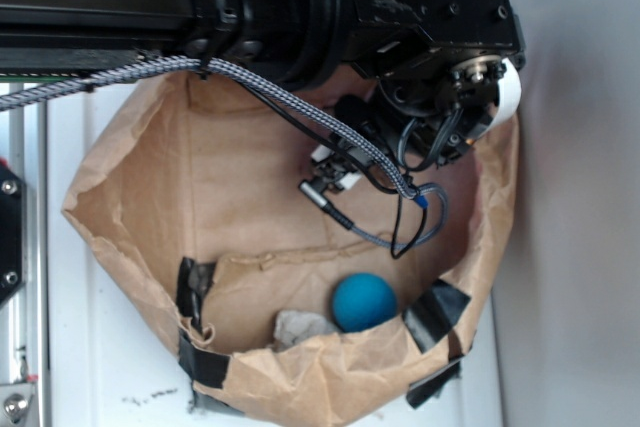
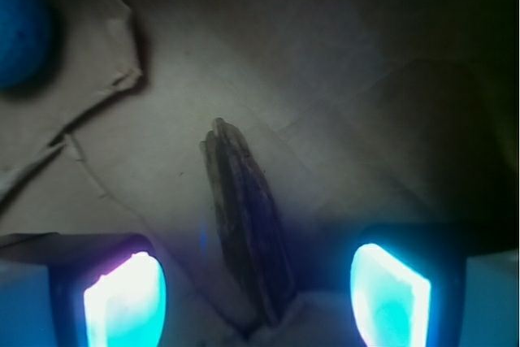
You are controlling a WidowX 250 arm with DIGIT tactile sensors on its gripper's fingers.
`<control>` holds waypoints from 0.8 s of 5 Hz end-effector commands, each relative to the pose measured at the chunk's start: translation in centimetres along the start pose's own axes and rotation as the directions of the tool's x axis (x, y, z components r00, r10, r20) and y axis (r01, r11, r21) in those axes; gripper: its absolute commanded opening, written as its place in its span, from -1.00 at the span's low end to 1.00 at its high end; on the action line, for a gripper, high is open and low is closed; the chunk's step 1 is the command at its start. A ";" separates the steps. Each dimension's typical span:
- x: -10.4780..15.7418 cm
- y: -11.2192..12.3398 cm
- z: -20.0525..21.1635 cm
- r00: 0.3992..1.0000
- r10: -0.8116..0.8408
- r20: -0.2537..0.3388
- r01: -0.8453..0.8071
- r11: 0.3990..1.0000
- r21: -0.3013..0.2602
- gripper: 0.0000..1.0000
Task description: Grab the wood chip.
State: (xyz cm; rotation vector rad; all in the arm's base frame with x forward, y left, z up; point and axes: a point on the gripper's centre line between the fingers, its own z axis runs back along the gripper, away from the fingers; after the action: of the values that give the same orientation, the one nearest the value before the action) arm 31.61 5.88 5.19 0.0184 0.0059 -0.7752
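My tool [image 2: 256, 286] is spread, one finger on each side of the wood chip [image 2: 244, 229] lying flat on the paper floor of the bag [image 1: 130, 237], so closing should pinch its narrow width.

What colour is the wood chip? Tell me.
Dark brown, streaky grain; the wrist view shows the wood chip best.

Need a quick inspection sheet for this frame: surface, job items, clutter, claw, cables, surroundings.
Surface: crumpled brown paper bin patched with black tape, creased floor.
Job's things: thin dark brown wood chip lying flat on the paper.
Clutter: round blue ball; pale grey rough lump beside it.
Claw: claw open, glowing fingers either side of the chip, not closed on it.
Cables: braided cable and black wires hang into the bin.
Surroundings: white table.
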 end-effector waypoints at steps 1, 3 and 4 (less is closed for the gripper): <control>2.2 1.6 -0.9 1.000 -0.018 -0.015 0.019 0.997 0.075 1.00; 2.7 1.2 -2.3 0.998 -0.019 -0.058 0.024 0.997 0.080 -1.00; 0.9 -1.4 -1.7 0.999 -0.015 -0.042 0.020 0.993 0.113 -1.00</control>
State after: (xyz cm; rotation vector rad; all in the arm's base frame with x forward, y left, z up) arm 30.80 4.68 1.99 0.1205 0.0321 -0.7707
